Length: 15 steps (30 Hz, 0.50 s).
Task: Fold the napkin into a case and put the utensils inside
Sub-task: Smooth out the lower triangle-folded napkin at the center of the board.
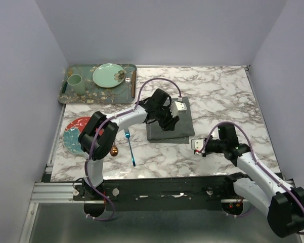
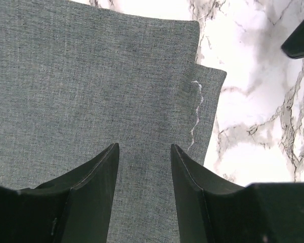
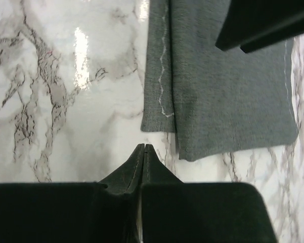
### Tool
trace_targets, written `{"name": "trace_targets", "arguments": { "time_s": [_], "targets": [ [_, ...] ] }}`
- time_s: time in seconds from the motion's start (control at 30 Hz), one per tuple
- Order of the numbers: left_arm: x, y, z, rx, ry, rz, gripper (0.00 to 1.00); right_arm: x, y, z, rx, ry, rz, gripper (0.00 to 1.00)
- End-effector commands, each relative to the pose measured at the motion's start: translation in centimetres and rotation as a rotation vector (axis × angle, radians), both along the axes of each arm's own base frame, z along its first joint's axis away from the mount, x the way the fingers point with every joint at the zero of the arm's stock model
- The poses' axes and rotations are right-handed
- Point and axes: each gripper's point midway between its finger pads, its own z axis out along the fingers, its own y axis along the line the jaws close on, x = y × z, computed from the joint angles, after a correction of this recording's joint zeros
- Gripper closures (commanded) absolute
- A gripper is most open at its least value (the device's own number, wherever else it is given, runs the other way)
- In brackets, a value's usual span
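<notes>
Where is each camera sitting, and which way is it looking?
Top camera: high behind the robot, looking down on the whole table; the left arm and right arm show.
Left wrist camera: on the left arm, looking down at the napkin; the open left claw shows.
Right wrist camera: on the right arm, looking down at the table beside the napkin; the shut right claw shows.
Both wrist views share the napkin's corner with its wavy white thread.
</notes>
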Motion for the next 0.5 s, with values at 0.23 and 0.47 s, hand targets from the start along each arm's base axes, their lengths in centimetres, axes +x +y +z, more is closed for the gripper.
{"name": "trace_targets", "arguments": {
  "time_s": [0.23, 0.47],
  "targets": [
    [-2.0, 0.0, -1.5, 0.022, 0.087, -0.058, 0.45, 1.1, 3.2, -2.1, -0.152, -0.152, 0.343, 0.87],
    [-2.8, 0.8, -2.3, 0.051, 0.088, -0.065, 0.44, 2.6, 3.6, -2.6, -0.166, -0.094, 0.302, 0.89]
  ]
}}
